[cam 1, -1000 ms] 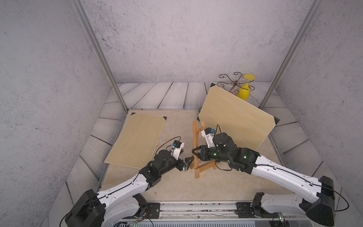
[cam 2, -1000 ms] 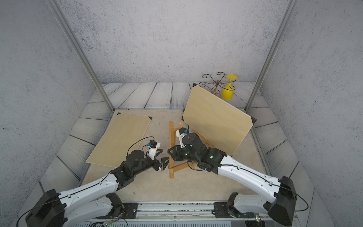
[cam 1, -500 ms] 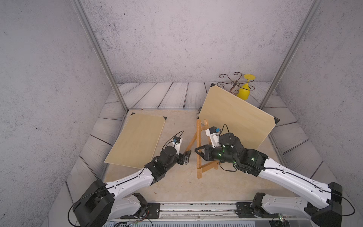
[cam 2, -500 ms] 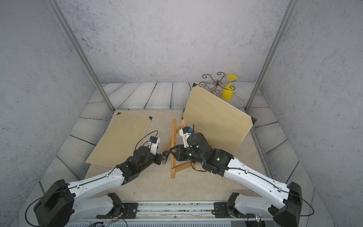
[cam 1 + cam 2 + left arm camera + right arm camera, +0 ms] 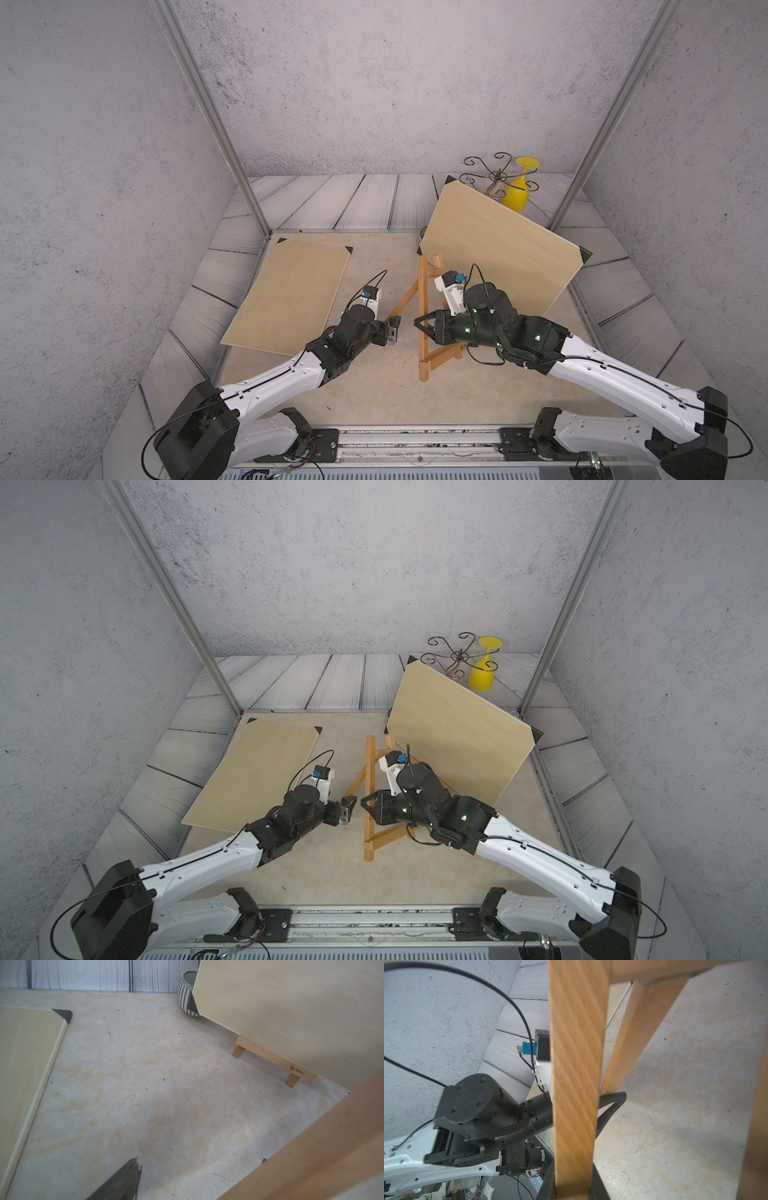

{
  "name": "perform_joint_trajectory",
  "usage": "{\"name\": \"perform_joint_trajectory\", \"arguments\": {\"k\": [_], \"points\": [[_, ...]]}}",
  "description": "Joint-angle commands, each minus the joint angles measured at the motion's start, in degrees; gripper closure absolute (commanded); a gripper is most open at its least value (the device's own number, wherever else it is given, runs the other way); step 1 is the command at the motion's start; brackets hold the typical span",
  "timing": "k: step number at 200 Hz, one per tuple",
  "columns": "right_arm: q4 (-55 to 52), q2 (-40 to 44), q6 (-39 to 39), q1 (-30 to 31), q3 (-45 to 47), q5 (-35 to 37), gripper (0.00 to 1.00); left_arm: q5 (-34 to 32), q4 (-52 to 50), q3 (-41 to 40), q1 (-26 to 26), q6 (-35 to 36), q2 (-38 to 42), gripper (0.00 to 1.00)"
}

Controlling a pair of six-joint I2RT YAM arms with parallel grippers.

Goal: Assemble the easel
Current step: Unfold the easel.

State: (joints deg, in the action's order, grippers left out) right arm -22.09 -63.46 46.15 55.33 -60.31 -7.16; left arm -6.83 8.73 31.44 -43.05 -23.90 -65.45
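1. Right gripper (image 5: 423, 329) is pinching the easel (image 5: 422, 286) about midway along its long front bar (image 5: 370, 771), jaws nearly closed on it.
2. Left gripper (image 5: 392, 330) is sitting wide open and holding nothing, right at the foot of the easel's splayed rear leg (image 5: 405, 300). Touching or not, can't tell.
3. Easel is sitting mid-mat (image 5: 374, 395) between the two arms, with its cross bar (image 5: 442, 358) at the near end. Resting or lifted, can't tell.
4. Flat board (image 5: 291, 299) is lying off to the left side. Leaning board (image 5: 498, 257) is standing tilted right behind the right arm, crowding the easel's far end. Wire stand (image 5: 496, 174) and upside-down yellow glass (image 5: 517, 193) are sitting behind it at the back.
5. Left wrist view is showing a small easel (image 5: 276, 1059) carrying the leaning board, plus a striped cup (image 5: 185, 995) behind the board's corner. Top views are giving only a sliver of the cup (image 5: 422, 243), and the board is hiding most of the small easel there.
6. Right wrist view is showing the front bar (image 5: 575, 1064) running up from between its own fingers (image 5: 599, 1188) and blocking most of the left gripper. One left finger (image 5: 610, 1105) is poking out beside the leg's foot.
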Motion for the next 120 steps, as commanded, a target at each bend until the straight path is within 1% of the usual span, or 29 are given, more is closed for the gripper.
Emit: {"name": "perform_joint_trajectory", "arguments": {"k": [1, 17, 31, 55, 69, 96, 120], "points": [[-1.5, 0.2, -1.5, 0.1, -1.2, 0.7, 1.00, 0.0, 0.3, -0.8, 1.3, -1.3, 3.3, 0.07], [0.2, -0.7, -1.4, 0.1, -1.3, 3.5, 1.00, 1.0, 1.6, -2.8, 1.3, -1.3, 4.8, 0.07], [2.7, -1.4, -1.5, 0.1, -0.9, 5.2, 1.00, 1.5, -0.8, -3.2, 1.3, -1.8, 6.3, 0.07], [4.6, -3.1, -1.5, 0.1, -1.7, 8.1, 1.00, 6.6, -2.6, -4.4, 1.3, -0.7, 9.8, 0.07], [6.1, -3.8, -0.8, 0.1, -1.8, 10.2, 1.00, 8.4, -3.6, -5.5, 1.3, -0.5, 12.1, 0.07], [7.9, -5.9, -0.8, 0.2, -2.2, 14.8, 1.00, 8.1, -6.3, -8.6, 1.3, -3.3, 18.1, 0.07], [8.2, -9.2, -2.5, 0.5, -3.5, 21.7, 1.00, 6.8, -13.5, -9.8, 1.3, -6.3, 26.4, 0.06]]}}
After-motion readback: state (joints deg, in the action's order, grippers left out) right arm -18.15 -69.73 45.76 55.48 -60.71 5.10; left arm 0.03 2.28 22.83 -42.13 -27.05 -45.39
